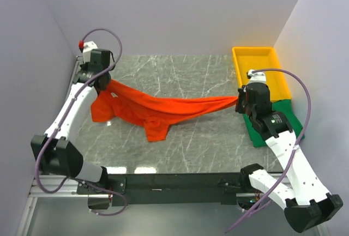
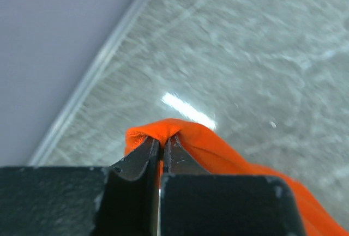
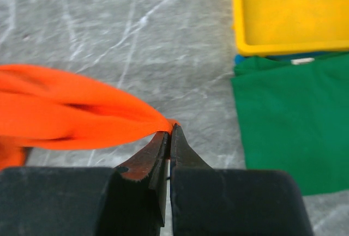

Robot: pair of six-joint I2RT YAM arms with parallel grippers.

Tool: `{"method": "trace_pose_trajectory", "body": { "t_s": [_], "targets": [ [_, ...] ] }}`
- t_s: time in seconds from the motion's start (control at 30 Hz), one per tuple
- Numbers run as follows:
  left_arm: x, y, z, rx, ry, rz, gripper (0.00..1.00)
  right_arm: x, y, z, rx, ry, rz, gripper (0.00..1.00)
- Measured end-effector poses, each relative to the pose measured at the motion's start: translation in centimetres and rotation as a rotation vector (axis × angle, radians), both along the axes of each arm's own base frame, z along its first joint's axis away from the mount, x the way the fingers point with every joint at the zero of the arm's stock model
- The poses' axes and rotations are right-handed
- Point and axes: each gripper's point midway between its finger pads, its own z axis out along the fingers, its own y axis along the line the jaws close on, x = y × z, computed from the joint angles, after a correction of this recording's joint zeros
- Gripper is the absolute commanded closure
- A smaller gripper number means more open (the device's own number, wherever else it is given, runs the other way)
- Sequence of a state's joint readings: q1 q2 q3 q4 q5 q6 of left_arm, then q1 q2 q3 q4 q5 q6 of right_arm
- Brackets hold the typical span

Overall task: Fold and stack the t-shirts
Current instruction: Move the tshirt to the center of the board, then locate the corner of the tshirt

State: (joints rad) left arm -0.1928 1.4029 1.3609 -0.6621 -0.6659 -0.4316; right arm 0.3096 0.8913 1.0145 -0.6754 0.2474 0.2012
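Observation:
The orange-red t-shirt (image 1: 163, 108) hangs stretched between my two grippers above the marble table, sagging in the middle, with a sleeve drooping at the left. My left gripper (image 1: 103, 83) is shut on one end of it (image 2: 169, 129) at the far left. My right gripper (image 1: 240, 102) is shut on the other end (image 3: 170, 124) at the right. The dark green t-shirt (image 1: 283, 119) lies flat on the table at the right, partly under my right arm; it also shows in the right wrist view (image 3: 294, 121).
A yellow plastic tray (image 1: 240, 64) stands at the back right, touching the green shirt's far edge; it also shows in the right wrist view (image 3: 283, 45). Walls enclose the table on the left, back and right. A metal rail (image 2: 92, 78) runs along the left edge.

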Motion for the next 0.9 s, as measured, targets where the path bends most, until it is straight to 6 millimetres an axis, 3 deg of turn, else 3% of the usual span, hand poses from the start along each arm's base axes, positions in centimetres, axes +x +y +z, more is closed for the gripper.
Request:
{"method": "trace_pose_trajectory", "body": {
  "t_s": [0.13, 0.2, 0.37, 0.4, 0.5, 0.57, 0.63, 0.7, 0.9],
  "targets": [
    [2.3, 2.3, 1.1, 0.087, 0.013, 0.028, 0.94, 0.2, -1.3, 0.1, -0.032, -0.009, -0.071, 1.0],
    [3.7, 2.7, 1.4, 0.119, 0.016, 0.031, 0.87, 0.4, -1.7, -0.1, -0.046, -0.006, -0.098, 1.0],
    [9.0, 1.8, 1.6, 0.137, -0.02, -0.002, 0.59, 1.3, -1.9, -1.7, -0.072, 0.049, -0.128, 1.0],
    [9.9, 1.3, 1.5, 0.123, -0.037, -0.019, 0.45, 1.5, -1.8, -2.0, -0.07, 0.058, -0.13, 1.0],
    [11.0, -0.1, 1.3, 0.079, -0.073, -0.058, 0.23, 2.1, -1.5, -2.9, -0.069, 0.077, -0.131, 1.0],
    [11.6, -1.3, 1.9, 0.03, -0.127, -0.079, 0.18, 2.5, -1.3, -3.4, -0.068, 0.086, -0.128, 1.0],
    [11.1, -2.6, 1.7, -0.028, -0.158, -0.098, 0.18, 2.7, -1.0, -4.0, -0.062, 0.091, -0.122, 1.0],
    [9.3, -3.6, 0.5, -0.096, -0.153, -0.11, 0.2, 2.8, -0.7, -4.6, -0.052, 0.096, -0.112, 1.0],
    [-0.7, -6.3, -6.2, -0.327, -0.095, -0.126, 0.3, 2.6, 0.5, -6.9, -0.009, 0.124, -0.066, 1.0]
  ]
}}
